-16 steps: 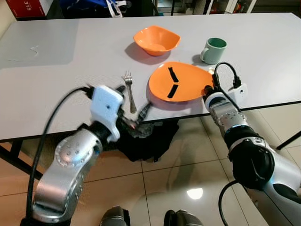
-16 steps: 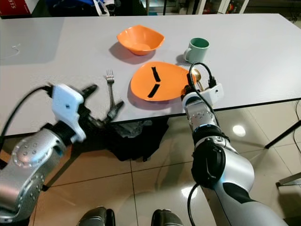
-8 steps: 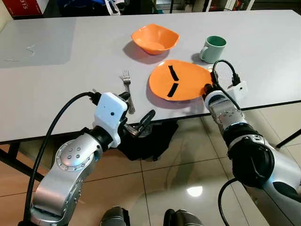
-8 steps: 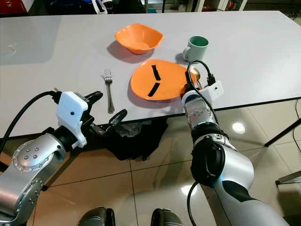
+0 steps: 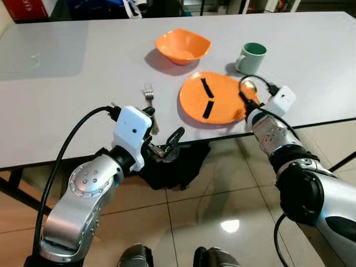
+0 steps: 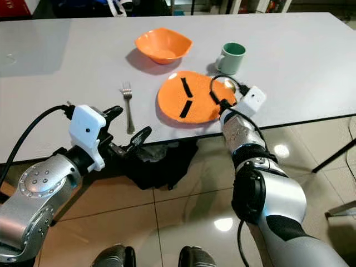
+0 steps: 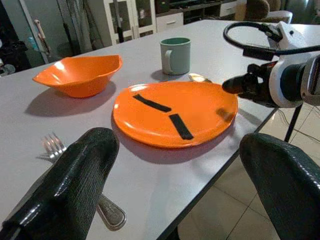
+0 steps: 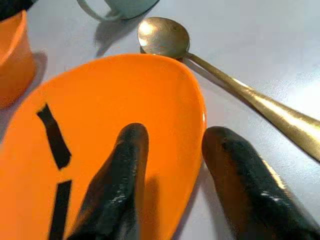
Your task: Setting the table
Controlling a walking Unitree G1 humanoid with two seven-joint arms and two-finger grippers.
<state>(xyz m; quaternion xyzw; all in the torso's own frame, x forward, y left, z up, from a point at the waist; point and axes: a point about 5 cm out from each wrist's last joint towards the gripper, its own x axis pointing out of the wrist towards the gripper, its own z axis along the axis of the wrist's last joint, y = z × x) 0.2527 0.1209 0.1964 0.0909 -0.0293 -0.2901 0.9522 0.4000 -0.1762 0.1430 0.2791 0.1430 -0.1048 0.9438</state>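
Right tool [image 8: 170,185] straddling the near right rim of the orange plate [image 5: 214,99], fingers narrowly apart, spoon [image 8: 220,75] just beside on the worktop [image 5: 67,83], left tool [image 5: 165,146] spread wide at the worktop edge near the fork [image 5: 149,97], bowl [image 5: 182,46] and mug [image 5: 251,57] behind the plate.

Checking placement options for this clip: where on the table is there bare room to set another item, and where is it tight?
Bare tabletop stretches wide left of the fork, and again right of the mug. It is crowded around the orange plate: the bowl behind it, the spoon and the right gripper straddling its right rim. The left gripper hovers open at the near edge.
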